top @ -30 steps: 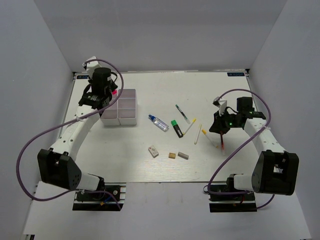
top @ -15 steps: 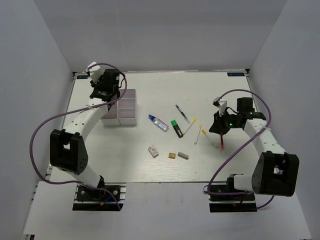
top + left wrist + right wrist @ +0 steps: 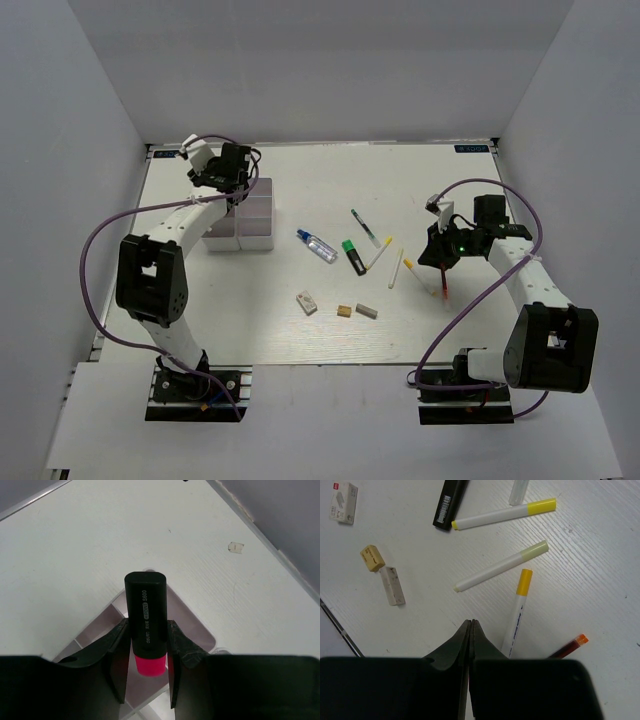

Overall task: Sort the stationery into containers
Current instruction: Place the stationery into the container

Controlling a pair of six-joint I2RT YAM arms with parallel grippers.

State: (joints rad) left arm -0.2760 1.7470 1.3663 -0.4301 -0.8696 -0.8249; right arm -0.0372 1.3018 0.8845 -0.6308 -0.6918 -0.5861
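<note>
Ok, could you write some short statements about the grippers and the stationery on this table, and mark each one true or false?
1. The left gripper holds the black-pink marker. True.
2. The right gripper stands wide open. False: it is shut and holds nothing.
3. The clear blue bottle lies inside the tray. False: it lies on the table, apart from the tray.
4. Three eraser blocks lie on the table. True.
</note>
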